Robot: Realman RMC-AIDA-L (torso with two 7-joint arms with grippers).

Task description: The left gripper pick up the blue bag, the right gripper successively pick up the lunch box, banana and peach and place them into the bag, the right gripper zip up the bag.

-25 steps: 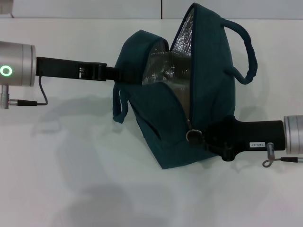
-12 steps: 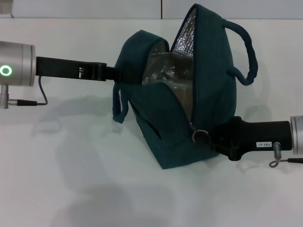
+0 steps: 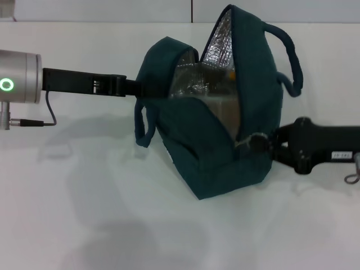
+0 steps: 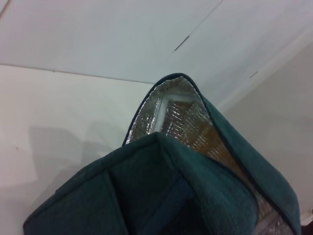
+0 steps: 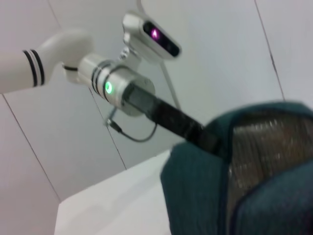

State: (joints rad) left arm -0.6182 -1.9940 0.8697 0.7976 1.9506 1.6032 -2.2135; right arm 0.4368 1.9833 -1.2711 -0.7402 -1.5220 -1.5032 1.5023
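Dark teal fabric bag (image 3: 216,140): we see its zip pull dragged rightward; closing begun, mouth mostly open.
Right claw (image 3: 264,142): clamped on pull.
Left claw (image 3: 135,86): holding the bag's left top edge.

Left silver cylindrical wrist (image 3: 19,76) with green glowing ring, grey cable; black left end effector (image 3: 132,86); black right end effector (image 3: 267,143), white label.

A bare robot test lab or demonstration bay, by its looks: a plain matte white worktop (image 3: 84,214) runs edge to edge, backed by pale grey wall panels (image 5: 215,44) split by thin dark seams, with a silver, cable-trailing robot arm (image 5: 117,88) reaching across.
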